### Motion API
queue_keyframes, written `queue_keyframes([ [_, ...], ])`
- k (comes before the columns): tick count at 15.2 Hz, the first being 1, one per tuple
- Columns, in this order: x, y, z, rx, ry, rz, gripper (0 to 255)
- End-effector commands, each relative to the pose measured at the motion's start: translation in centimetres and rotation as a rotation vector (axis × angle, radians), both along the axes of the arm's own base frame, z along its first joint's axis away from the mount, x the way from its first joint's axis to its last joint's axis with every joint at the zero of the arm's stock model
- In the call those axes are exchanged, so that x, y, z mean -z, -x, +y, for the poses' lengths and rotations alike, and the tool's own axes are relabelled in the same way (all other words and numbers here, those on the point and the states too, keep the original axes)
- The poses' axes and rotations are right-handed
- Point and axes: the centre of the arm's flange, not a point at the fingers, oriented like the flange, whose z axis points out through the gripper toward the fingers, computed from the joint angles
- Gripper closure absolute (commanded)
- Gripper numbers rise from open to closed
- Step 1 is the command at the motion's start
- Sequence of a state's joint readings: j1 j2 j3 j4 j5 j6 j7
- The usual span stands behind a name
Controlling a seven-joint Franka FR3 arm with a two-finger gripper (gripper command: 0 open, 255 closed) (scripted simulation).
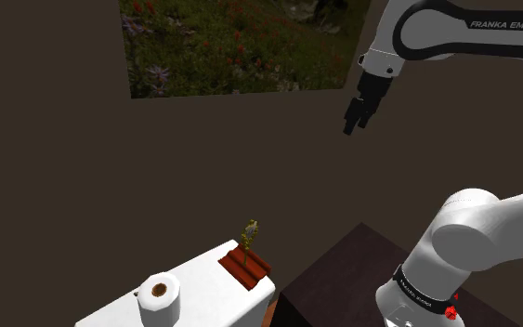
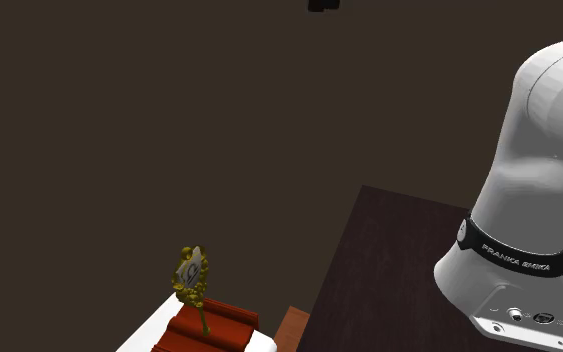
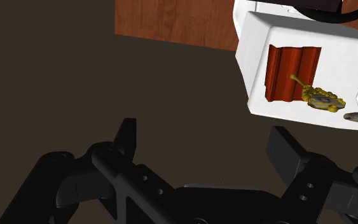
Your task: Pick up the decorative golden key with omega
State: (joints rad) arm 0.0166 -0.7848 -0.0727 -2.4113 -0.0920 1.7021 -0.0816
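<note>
On top of one white box-shaped unit [image 1: 203,281], one ornate golden key [image 1: 250,232] is standing upright in one red-brown ribbed base [image 1: 243,267] by the corner. One white paper roll with a brown core [image 1: 161,295] is sitting nearby. One black two-finger gripper [image 1: 354,121] is hanging high above, jaws spread, holding nothing.

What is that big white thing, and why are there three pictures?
It is a robot arm with a black gripper for a hand. One picture looks from beside the arm, one from another spot, and one from a camera on the hand itself. Down on a white block stands a little golden key on a red base. A paper roll sits on the block too. The gripper is open, up in the air away from the key, and holds nothing.
</note>
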Motion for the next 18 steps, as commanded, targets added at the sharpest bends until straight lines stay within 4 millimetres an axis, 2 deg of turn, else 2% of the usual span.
queue_keyframes([
  [1,0.0,0.0,0.0,0.000,0.000,0.000,0],
  [10,8.0,-5.4,7.1,-0.086,-0.035,0.087,0],
  [18,15.3,-9.1,14.0,-0.162,-0.067,0.164,0],
])
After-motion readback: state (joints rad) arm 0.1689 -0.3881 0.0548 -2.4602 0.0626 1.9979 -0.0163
